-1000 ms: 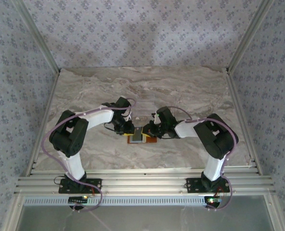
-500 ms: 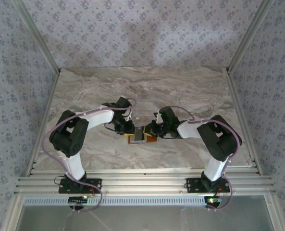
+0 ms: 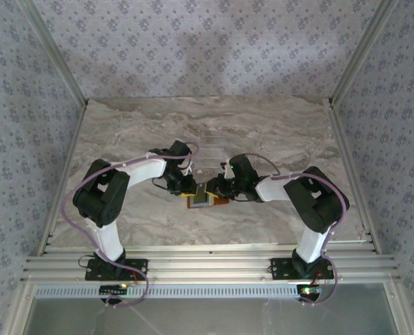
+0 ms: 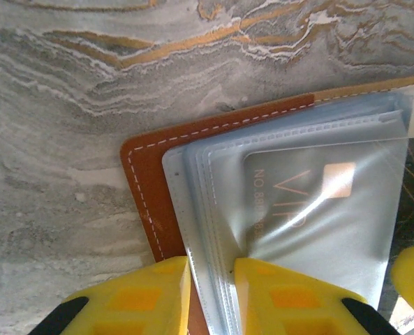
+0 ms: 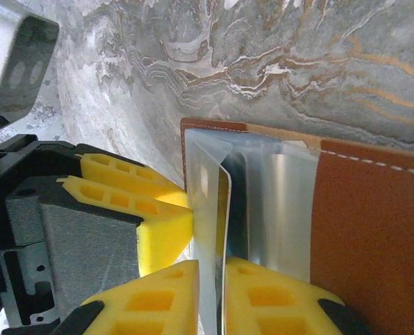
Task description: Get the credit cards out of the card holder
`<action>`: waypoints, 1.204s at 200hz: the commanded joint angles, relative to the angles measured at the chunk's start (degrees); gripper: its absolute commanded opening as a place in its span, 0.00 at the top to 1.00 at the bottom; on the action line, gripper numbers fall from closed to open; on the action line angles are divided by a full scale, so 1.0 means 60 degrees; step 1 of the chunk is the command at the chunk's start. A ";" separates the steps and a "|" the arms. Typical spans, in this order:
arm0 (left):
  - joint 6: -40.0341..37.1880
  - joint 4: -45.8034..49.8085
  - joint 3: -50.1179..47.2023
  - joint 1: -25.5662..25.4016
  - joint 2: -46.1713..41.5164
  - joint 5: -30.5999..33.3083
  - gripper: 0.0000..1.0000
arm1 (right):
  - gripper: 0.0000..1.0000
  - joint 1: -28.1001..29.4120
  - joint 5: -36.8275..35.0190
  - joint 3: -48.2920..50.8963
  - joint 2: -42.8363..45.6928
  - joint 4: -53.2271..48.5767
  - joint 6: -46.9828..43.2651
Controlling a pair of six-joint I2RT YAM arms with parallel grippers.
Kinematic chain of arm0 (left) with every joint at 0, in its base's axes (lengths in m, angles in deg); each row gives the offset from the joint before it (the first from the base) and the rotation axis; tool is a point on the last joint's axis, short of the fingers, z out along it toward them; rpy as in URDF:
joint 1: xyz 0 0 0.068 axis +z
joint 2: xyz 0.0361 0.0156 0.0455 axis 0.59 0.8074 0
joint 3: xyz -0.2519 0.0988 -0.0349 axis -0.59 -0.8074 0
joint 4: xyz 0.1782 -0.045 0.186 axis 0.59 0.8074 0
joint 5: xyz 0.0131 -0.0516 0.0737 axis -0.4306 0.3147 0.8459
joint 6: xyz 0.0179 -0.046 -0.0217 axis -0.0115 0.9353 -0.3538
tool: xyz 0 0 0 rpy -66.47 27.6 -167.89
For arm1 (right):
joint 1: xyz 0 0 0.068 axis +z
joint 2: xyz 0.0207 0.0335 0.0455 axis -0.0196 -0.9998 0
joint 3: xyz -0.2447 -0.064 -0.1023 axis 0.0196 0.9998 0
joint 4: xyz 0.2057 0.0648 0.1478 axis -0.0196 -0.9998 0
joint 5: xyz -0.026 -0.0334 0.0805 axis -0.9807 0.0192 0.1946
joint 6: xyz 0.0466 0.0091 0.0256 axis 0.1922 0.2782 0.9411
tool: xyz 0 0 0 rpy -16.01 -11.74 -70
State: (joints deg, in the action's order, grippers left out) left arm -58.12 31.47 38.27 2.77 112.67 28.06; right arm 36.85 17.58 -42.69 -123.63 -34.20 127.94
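Plainly seeing the card holder (image 3: 207,200) lying open on the surface (image 3: 276,132), long axis running left-right. Noting the left claw (image 4: 212,272) part open over its sleeved edge beside a glare-blurred VIP card (image 4: 318,209), the right claw (image 5: 210,269) part open around a thin pale leaf (image 5: 207,202), card or sleeve unclear.

White arms (image 3: 142,167), blk joints (image 3: 100,199), purple cables (image 3: 70,197), yellow gripper pads (image 4: 133,300)

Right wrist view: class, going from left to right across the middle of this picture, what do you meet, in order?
left pincer → card holder's raised clear sleeves → card holder's brown leather cover
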 commanded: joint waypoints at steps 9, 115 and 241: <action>-0.0161 0.0476 -0.0405 -0.0135 0.0770 0.0859 0.76 | 0.87 0.0125 0.0182 -0.0141 -0.0115 -0.0030 -0.0013; -0.0194 0.0533 -0.0417 -0.0134 0.0741 0.0994 0.76 | 0.94 -0.0428 -0.0584 0.0263 0.0877 -0.1605 -0.0819; -0.0297 0.0641 -0.0647 -0.0032 0.0211 0.1381 0.76 | 0.93 -0.0755 -0.1813 -0.0430 0.2107 -0.5326 -0.3212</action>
State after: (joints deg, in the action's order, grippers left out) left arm -58.75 29.29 38.07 1.66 112.78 27.08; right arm 32.70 11.83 -43.15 -114.06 -55.88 115.24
